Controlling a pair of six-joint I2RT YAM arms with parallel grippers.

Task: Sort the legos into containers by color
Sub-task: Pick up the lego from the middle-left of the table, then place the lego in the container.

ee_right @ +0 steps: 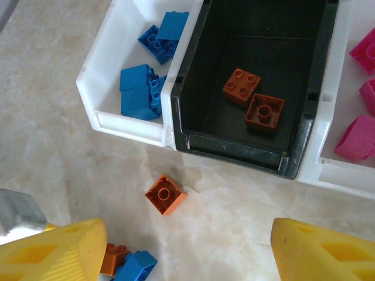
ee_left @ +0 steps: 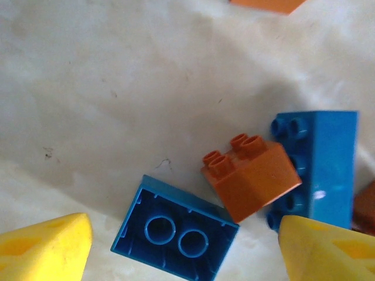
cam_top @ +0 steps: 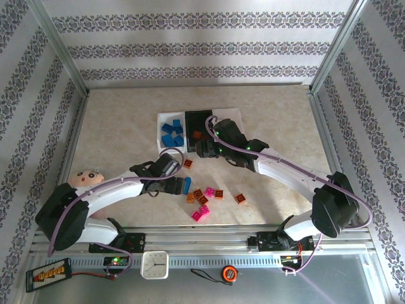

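Observation:
My left gripper (ee_left: 184,252) hangs open low over the table, an upside-down blue lego (ee_left: 176,231) lying between its yellow fingertips (ee_left: 47,249). An orange lego (ee_left: 251,175) and a second blue lego (ee_left: 316,167) lie just beyond. My right gripper (ee_right: 187,252) is open and holds nothing, in front of the containers: a white bin (ee_right: 126,124) with blue legos, a black bin (ee_right: 234,146) with two orange legos (ee_right: 241,86), and a white bin (ee_right: 340,170) with pink legos (ee_right: 357,137). One orange lego (ee_right: 165,194) lies upside down on the table before the black bin.
Loose orange legos (cam_top: 218,193) and pink legos (cam_top: 199,214) are scattered at the table's near middle. A doll (cam_top: 88,177) lies at the left by the left arm. The right arm crosses over the bins (cam_top: 171,130). A small clock (cam_top: 154,265) sits on the front rail.

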